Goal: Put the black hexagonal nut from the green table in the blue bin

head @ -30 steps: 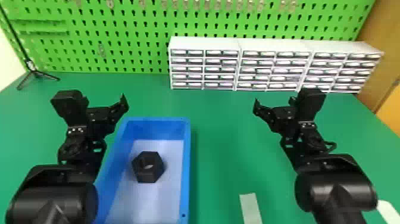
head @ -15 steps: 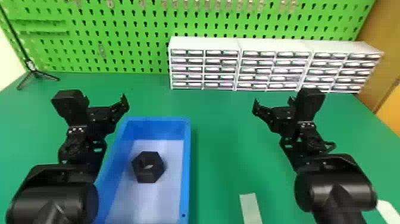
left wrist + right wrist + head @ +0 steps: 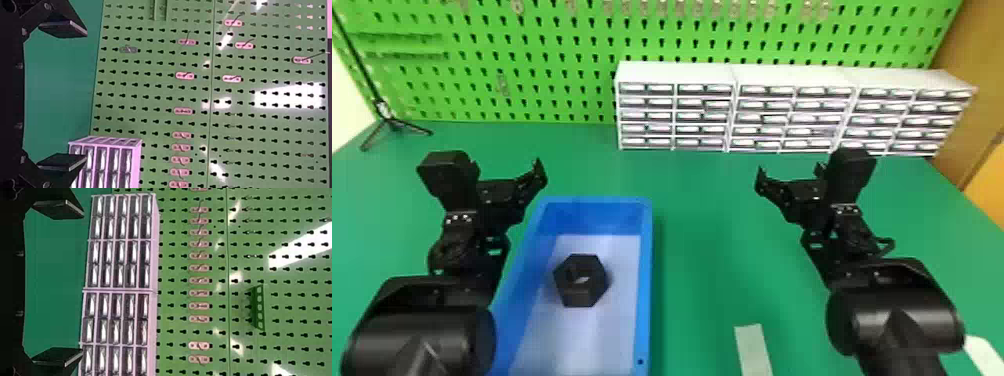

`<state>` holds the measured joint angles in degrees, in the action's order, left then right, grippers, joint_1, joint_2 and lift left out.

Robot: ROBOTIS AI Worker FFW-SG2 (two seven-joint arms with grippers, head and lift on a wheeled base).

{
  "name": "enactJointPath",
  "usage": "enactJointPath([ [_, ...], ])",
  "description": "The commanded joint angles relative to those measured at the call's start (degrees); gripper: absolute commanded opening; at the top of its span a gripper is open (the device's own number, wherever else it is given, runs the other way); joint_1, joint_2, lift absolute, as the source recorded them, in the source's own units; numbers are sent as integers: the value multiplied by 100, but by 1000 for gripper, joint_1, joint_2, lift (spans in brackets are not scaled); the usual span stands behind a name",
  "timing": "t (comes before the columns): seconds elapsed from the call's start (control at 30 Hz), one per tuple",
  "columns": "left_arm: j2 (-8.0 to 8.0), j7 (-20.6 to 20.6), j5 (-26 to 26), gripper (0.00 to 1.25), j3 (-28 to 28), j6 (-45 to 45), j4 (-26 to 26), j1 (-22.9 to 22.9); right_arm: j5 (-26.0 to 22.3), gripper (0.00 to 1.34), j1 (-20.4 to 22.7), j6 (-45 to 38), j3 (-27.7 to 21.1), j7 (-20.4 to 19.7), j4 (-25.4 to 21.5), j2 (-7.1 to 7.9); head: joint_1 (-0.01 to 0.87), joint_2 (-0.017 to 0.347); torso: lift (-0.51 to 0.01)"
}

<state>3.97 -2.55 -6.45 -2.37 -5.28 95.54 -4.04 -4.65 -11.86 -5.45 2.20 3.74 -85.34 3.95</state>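
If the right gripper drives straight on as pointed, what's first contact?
Probably the white drawers at the back of the table; they lie straight ahead between the open fingers. Height and distance are unclear, so it might pass over them.

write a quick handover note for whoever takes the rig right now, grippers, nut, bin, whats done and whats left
Left end effector: open, empty, by the bin's far left corner.
Right end effector: open, empty, over the green table, right of the bin.
Black hexagonal nut: on the floor of the blue rectangular bin, which sits on the table.
Done: nut is in the bin.
Left: nothing more of the task, it seems; perhaps just park both arms.
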Motion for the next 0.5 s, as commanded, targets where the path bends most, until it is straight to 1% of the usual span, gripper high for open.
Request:
enactJointPath([
  [0.0,-2,0,3,1086,0,0,0,-9,-1,1258,-10,0,9,-5,0,1,686,28,-96],
  [0.47,-2,0,-32,1085,8,-9,0,0,-1,1258,-1,0,-18,-5,0,-8,686,28,-96],
])
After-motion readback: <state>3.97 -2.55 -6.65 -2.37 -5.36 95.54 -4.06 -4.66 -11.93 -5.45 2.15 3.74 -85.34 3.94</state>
